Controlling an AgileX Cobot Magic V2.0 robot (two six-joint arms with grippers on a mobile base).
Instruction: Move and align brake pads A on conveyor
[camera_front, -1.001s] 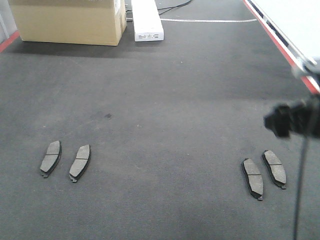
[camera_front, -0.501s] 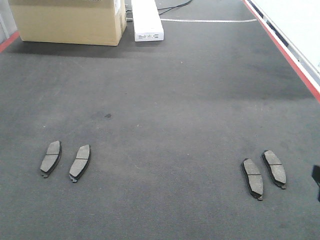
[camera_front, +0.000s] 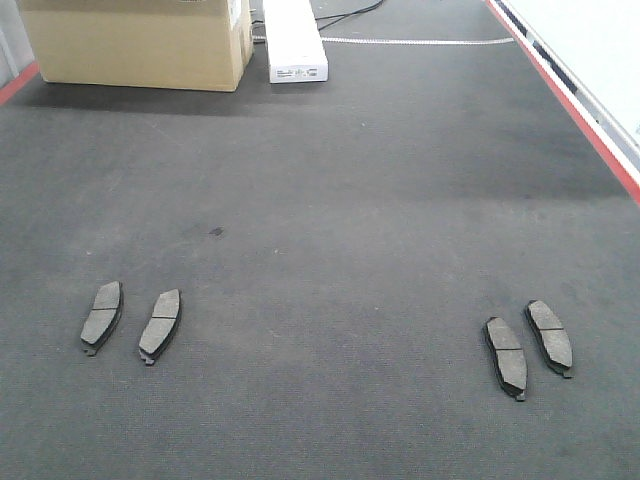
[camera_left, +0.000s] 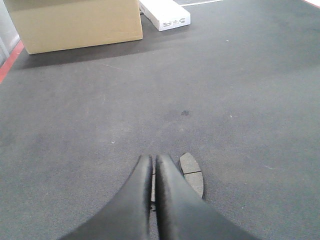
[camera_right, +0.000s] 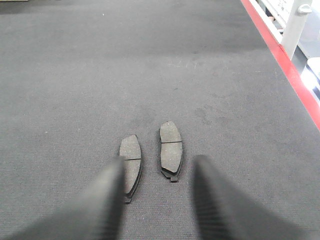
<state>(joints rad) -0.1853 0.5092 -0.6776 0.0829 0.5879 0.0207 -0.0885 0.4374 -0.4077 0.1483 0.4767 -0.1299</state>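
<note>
Pads first: four flat, curved, dark grey gritty brake pads lie on my wide charcoal felt-like conveyor belt (camera_front: 330, 200), in two pairs well apart. The left pair (camera_front: 130, 320) leans one way, the right pair (camera_front: 528, 345) the other, so neither pair lines up with the other. From the front view I see no arm at all. My left gripper (camera_left: 154, 172) has its black fingers pressed together with nothing between them, and hangs high above the belt, well clear of the left pair (camera_left: 192, 172). My right gripper (camera_right: 157, 177) is spread wide and empty, both fingers framing the right pair, whose two pads (camera_right: 150, 160) sit side by side without touching.

I judge no further pick comes next. I would leave all four pads where they lie.

A tan cardboard box (camera_front: 135, 40) and a long white carton (camera_front: 293, 40) stand at the far end.
</note>
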